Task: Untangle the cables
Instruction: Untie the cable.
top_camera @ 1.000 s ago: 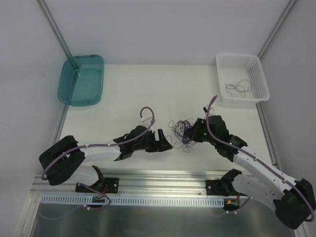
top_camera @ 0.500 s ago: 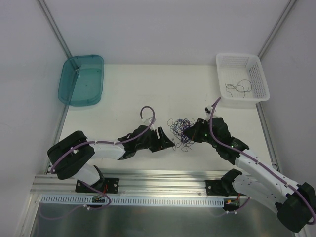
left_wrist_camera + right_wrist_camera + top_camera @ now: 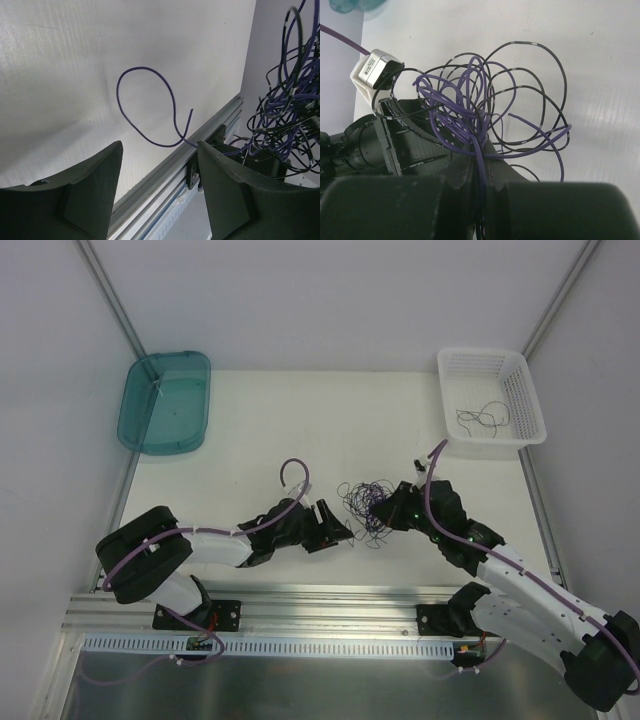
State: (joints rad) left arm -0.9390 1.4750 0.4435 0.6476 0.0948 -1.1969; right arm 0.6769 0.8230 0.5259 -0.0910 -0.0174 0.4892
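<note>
Places below are given from the cables, a loose tangle of thin purple and black strands held up above the white table, nearer its front edge than its back.

Nearest the arm bases, on the tangle's near-right side, the right gripper has its jaws pressed together. In the right wrist view the two fingers of this gripper meet with barely a slit, and several purple strands of the cables run straight down into that slit, so a bunch of the tangle is pinched there. The remaining loops fan out above the fingertips over the table.

To the tangle's left, just beside it, the left gripper points toward it with jaws spread wide. Its own wrist view shows this gripper with nothing between the fingers. One purple loop curls in the gap beyond them, apart from both pads, and the cables hang at the right edge.

Far behind the tangle to the right stands a white basket holding a few dark strands. Far behind to the left lies a teal tray.
</note>
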